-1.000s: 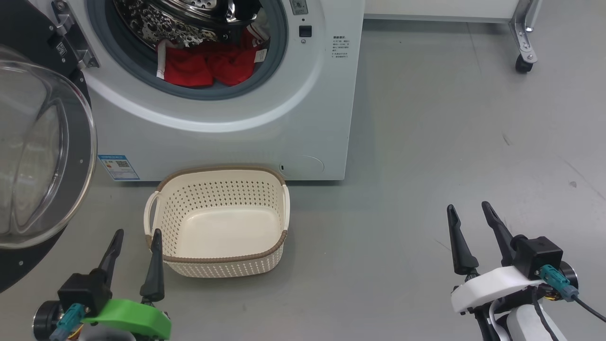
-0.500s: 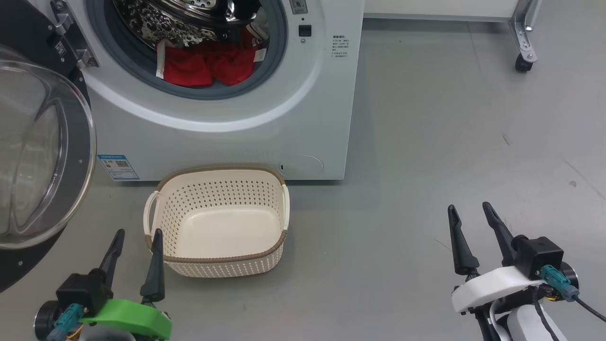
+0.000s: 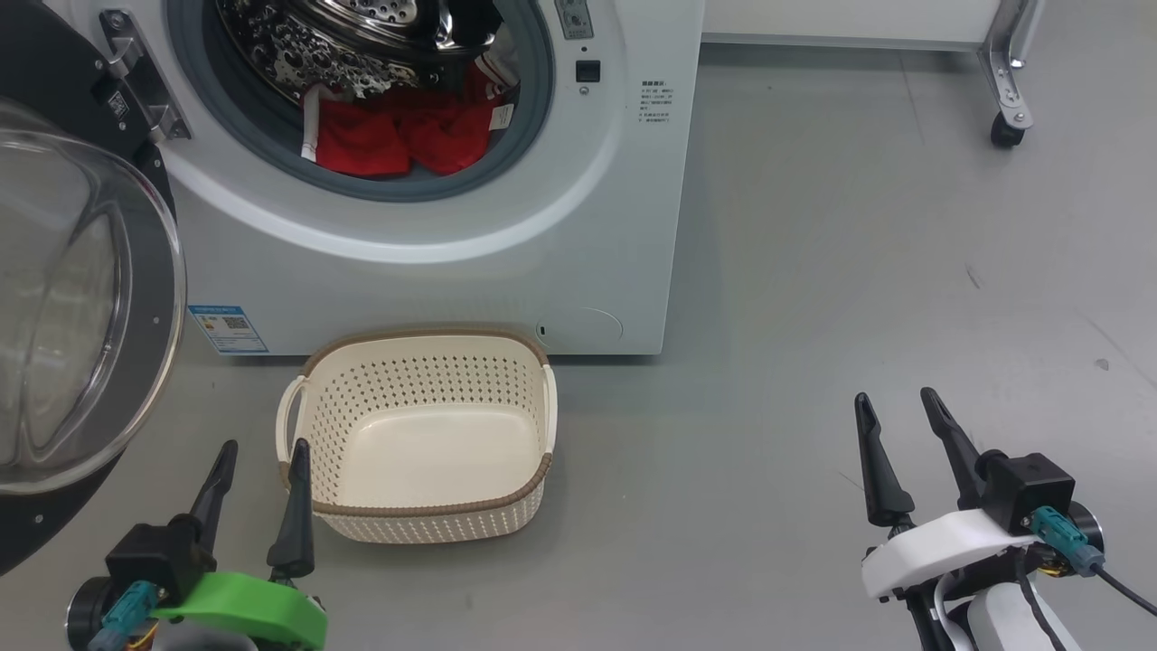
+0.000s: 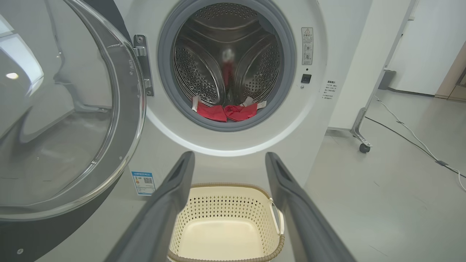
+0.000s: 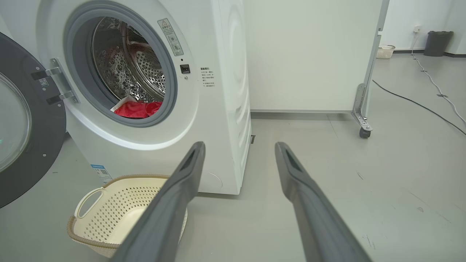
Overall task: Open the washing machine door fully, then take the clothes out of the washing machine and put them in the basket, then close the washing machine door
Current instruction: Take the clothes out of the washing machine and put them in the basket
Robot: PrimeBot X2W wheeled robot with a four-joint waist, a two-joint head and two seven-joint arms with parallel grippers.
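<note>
Left end effector (image 3: pixel 265 445) and right end effector (image 3: pixel 893 395) wide apart; red white-trimmed clothes (image 3: pixel 398 140) in drum (image 3: pixel 298 45).

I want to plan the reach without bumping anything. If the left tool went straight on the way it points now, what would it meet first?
Probably the washing machine, at its white front just under the opening; the left tool looks aimed over the basket. Height is unclear.

Clothes (image 3: pixel 398 140) in washing machine (image 3: pixel 578 253)
</note>
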